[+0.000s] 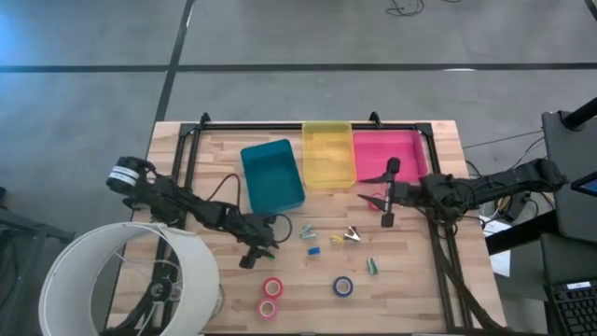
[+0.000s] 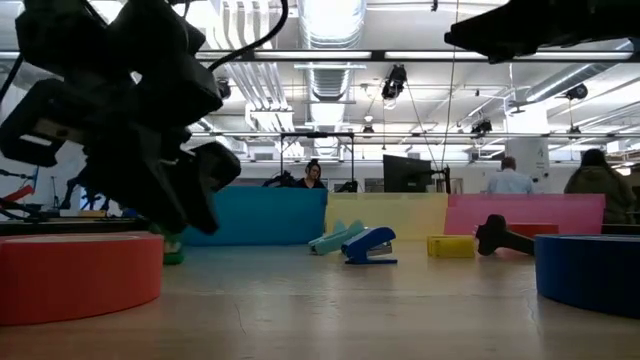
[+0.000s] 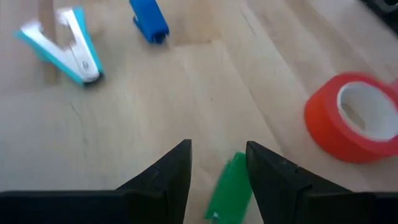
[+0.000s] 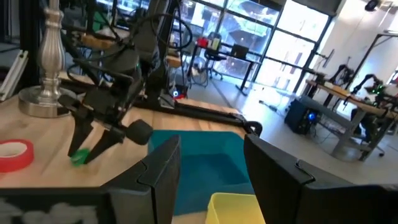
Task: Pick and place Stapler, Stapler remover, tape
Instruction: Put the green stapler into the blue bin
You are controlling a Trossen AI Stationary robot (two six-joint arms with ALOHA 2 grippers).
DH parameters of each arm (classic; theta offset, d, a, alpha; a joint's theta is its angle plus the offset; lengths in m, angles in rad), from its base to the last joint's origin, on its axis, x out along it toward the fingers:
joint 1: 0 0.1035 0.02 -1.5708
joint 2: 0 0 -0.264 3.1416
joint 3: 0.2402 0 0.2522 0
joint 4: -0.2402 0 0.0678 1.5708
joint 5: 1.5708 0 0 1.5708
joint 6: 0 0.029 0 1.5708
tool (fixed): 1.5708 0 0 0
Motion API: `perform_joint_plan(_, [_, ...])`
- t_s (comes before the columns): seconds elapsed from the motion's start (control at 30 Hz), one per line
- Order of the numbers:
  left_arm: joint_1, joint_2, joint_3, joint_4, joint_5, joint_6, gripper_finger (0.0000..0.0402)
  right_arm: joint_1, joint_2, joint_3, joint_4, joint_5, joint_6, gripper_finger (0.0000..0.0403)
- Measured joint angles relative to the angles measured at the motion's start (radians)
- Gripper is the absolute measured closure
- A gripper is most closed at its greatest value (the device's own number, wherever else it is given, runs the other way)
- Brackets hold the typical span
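Reaching: left gripper (image 1: 256, 254) sits low over the wooden surface (image 1: 410, 280), near the middle front, with a small green stapler (image 3: 227, 190) between its spread fingers (image 3: 168, 177); no contact with either finger is visible.
Green stapler: lies flat on the surface, just ahead of the teal bin (image 1: 272, 175) and behind the red rolls; in the right wrist view it shows under the left gripper's tips (image 4: 79, 157).
Right gripper: right gripper (image 1: 387, 203) hangs over the front edge of the pink bin (image 1: 392, 159), fingers (image 4: 158, 177) apart, holding nothing.
Tape, red: two pinkish-red rolls (image 1: 270, 297) lie one behind the other near the front edge, one touching the other; one of them (image 3: 354, 118) is near the left gripper.
Tape, blue: dark blue roll (image 1: 343, 286) lies to the right of the red pair, apart from them.
Blue stapler: a small blue stapler (image 1: 314, 251) lies mid-surface; also seen in the low view (image 2: 369, 246).
Teal remover: a teal-and-white staple remover (image 3: 65, 46) lies near the blue stapler, jaws spread.
Other pieces: a yellow item (image 1: 338, 239), a pale clawed item (image 1: 352, 234) and a teal item (image 1: 372, 266) lie scattered right of centre.
Bins: teal, yellow bin (image 1: 327, 154) and pink stand in a row at the back.
Lampshade: a white lampshade (image 1: 121, 280) covers the front left corner.
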Motion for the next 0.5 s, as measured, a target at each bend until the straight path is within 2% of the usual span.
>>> perform_joint_plan(0.23, [0.000,-0.042,-0.011,-0.027,0.026,-0.014,0.0246,0.000,0.015,-0.003,-0.009,0.002,-0.044,0.0229])
perform_joint_plan(0.5, [0.000,-0.131,-0.010,-0.167,0.024,-0.008,0.0246,0.000,0.015,-0.003,-0.008,0.002,-0.053,0.0229])
